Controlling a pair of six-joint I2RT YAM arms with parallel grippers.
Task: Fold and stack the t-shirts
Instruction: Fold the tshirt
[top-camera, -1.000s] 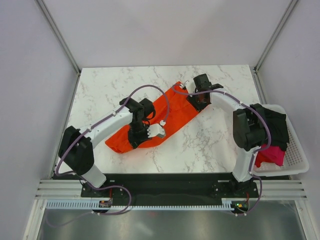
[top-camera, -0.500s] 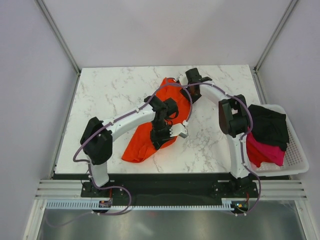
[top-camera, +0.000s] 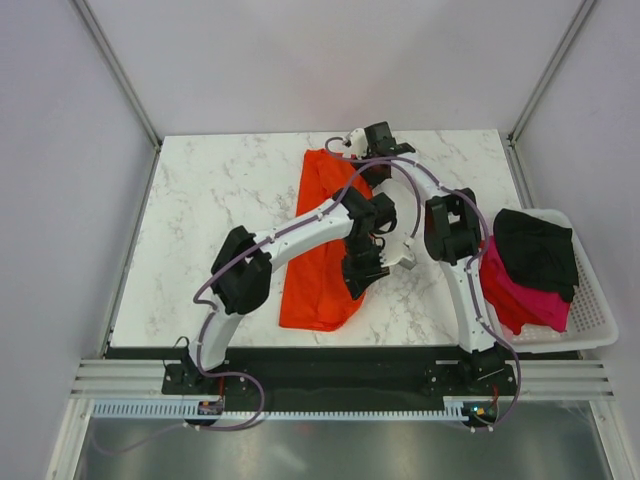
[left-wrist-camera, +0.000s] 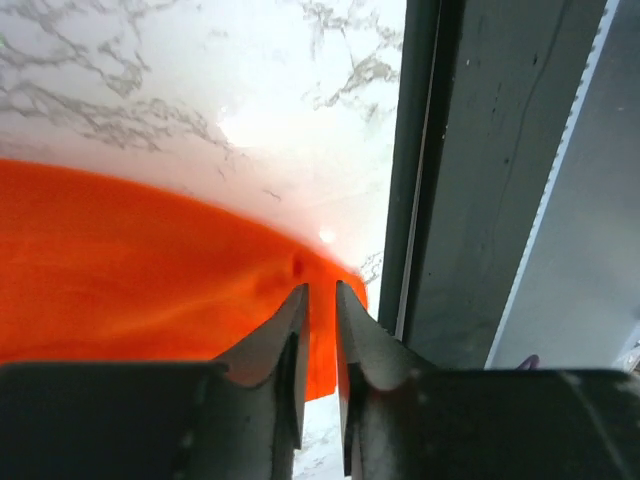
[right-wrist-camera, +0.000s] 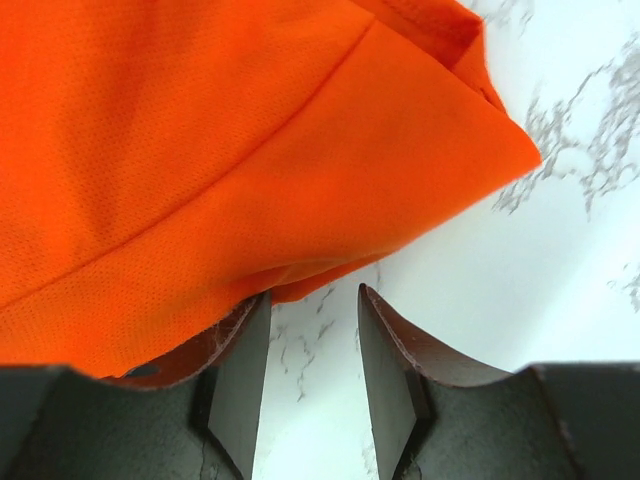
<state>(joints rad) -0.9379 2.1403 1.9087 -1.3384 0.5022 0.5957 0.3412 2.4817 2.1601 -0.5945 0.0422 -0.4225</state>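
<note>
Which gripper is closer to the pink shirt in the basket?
Left. The left gripper sits by the orange shirt's near right edge, a short way left of the pink shirt; the right gripper is at the shirt's far end, farther off.

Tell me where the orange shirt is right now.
Top view: the orange-red t-shirt lies as a long strip down the middle of the marble table, crossed by the left arm, well left of the white basket.
</note>
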